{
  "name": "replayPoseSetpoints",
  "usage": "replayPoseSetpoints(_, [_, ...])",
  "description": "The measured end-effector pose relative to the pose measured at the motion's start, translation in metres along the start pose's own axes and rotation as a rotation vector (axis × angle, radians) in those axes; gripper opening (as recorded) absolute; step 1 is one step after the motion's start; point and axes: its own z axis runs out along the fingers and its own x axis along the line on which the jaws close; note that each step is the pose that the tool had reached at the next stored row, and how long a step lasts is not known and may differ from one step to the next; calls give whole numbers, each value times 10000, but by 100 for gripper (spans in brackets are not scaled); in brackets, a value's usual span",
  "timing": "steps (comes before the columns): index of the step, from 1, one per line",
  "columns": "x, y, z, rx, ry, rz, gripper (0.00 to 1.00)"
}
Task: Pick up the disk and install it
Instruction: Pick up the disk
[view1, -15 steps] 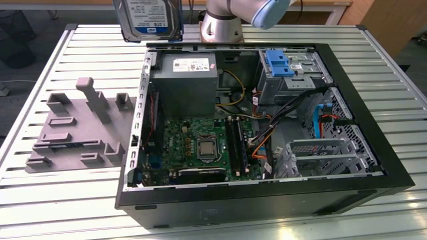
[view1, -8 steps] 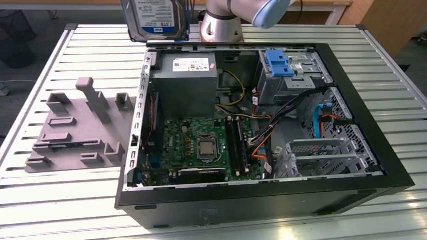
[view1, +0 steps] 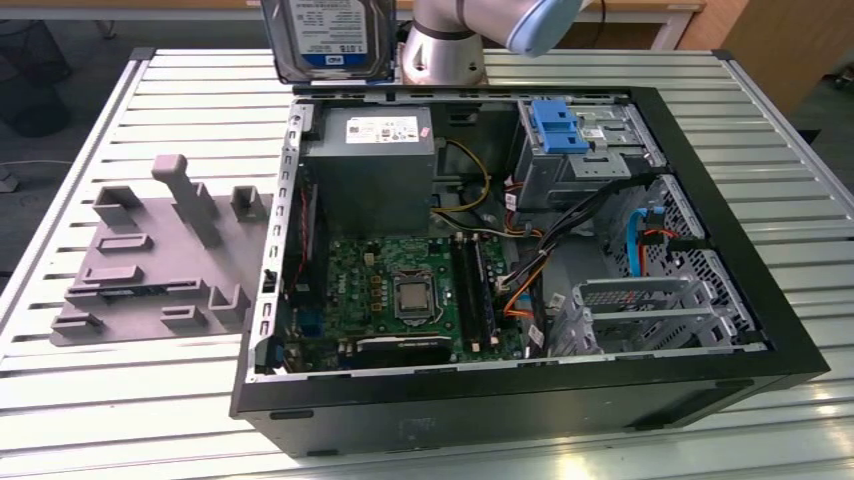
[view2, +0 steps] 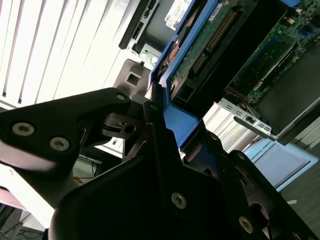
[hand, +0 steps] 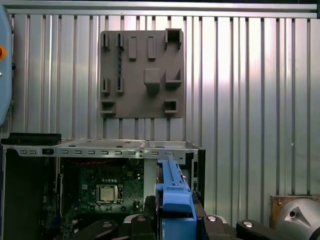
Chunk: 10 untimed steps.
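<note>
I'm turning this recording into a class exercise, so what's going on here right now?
The robot arm has its gripper shut on the disk, clamping the hard drive by its blue side rail. The disk is held up, clear of the open computer case, and is not yet installed. A blue latch lies flat on the case's upper drive bay. A grey fixture plate lies on the slatted table, on the exterior view's left of the case.
</note>
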Motion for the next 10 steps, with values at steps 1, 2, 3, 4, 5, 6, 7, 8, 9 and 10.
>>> replayPoseSetpoints(1, [0, -20, 0, 0, -1, 0, 36])
replayPoseSetpoints(2, [0, -40, 0, 0, 0, 0, 36])
replayPoseSetpoints(3, [0, -61, 0, 0, 0, 0, 36])
replayPoseSetpoints(4, [0, -81, 0, 0, -1, -1, 36])
replayPoseSetpoints(5, [-1, -100, -1, -1, -1, -1, 36])
replayPoseSetpoints(6, [-1, -121, -1, 0, 0, -1, 36])
replayPoseSetpoints(7, [-1, -140, -1, 0, -1, 0, 36])
replayPoseSetpoints(8, [-1, -160, -1, 0, -1, 0, 36])
replayPoseSetpoints(9, [-1, -181, -1, 0, -1, 0, 36])
replayPoseSetpoints(10, [-1, -201, -1, 1, -1, 0, 36])
